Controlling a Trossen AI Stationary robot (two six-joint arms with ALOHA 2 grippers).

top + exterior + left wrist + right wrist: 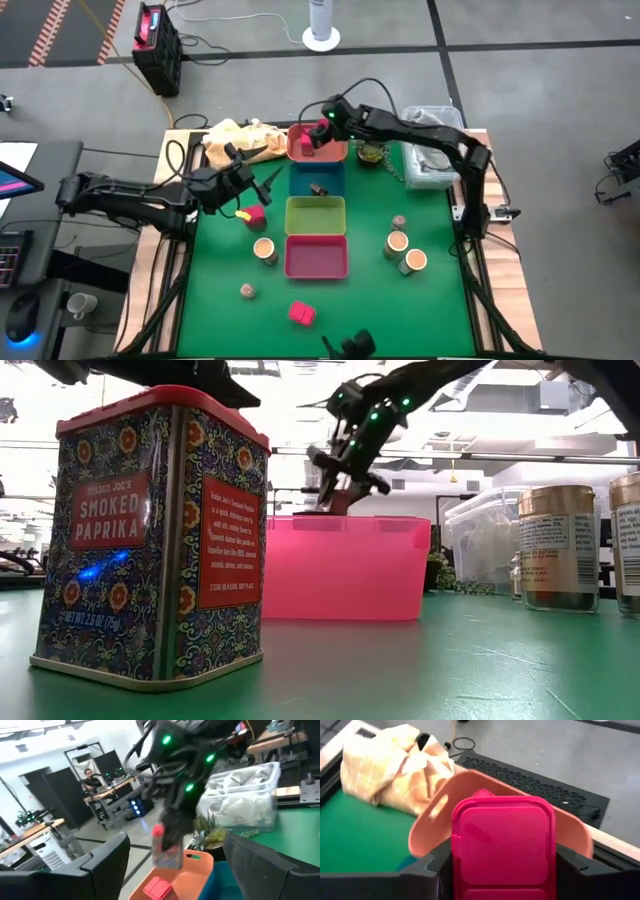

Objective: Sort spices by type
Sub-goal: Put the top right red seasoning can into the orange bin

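My right gripper (318,133) hangs over the salmon tray (300,150) at the table's far side, shut on a red-lidded spice tin (167,851). A second red tin (160,888) lies inside that tray. My left gripper (252,182) is open and hovers left of the blue tray (318,172), just beyond another red tin (255,214) that stands on the mat. Tan cylinders (265,248) (397,243) (414,262), small round jars (246,291) (399,221) and a red tin (302,313) stand on the mat. A small dark piece (320,188) lies in the blue tray. My right gripper holds the tin pinched between its two fingers (439,865), one on each opposite side wall just under the red lid (504,840). The fingers come from above, pointing down. The tin hangs upright, lifted clear above the salmon tray's floor (190,880).
The yellow-green tray (315,213) and the pink tray (316,256) line up toward the near edge. A yellow cloth (240,135) lies far left; a small plant (372,152) and a clear bin (430,150) sit far right. A paprika tin (150,540) stands close to the low camera.
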